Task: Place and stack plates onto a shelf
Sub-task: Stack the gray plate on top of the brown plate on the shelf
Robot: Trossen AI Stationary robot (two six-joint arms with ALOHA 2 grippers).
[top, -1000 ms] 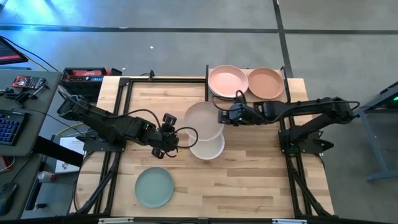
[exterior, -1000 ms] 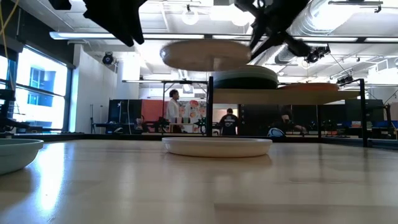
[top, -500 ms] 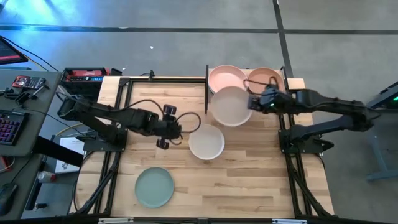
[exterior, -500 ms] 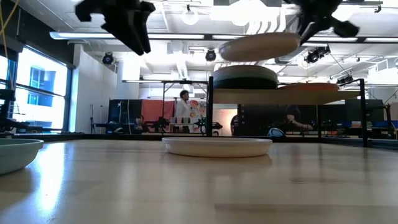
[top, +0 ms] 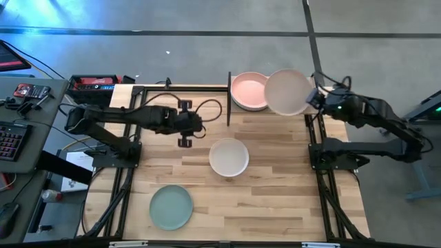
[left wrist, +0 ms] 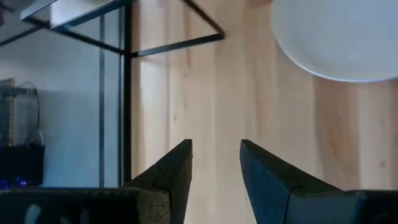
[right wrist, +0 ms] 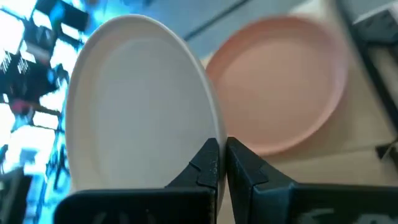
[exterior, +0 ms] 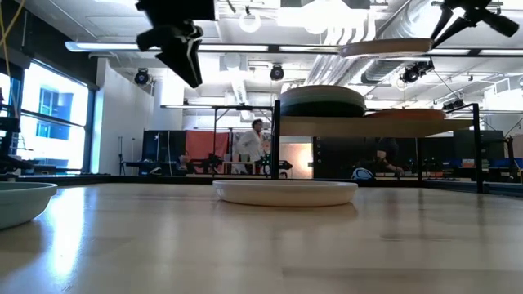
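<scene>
The right gripper (top: 311, 98) pinches a round cream plate (top: 287, 91) by its rim above the wooden shelf (exterior: 392, 125)'s right stack; two plates wait on the tabletop (top: 275, 193), left gripper (top: 185, 133) spread idle.

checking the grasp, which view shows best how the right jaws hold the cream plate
The right wrist view: the right gripper pinches the rim of the cream plate, jaws nearly closed, above a pink plate. The high view shows the plate's position over the shelf; the low view shows it edge-on; the left wrist view misses it.
</scene>
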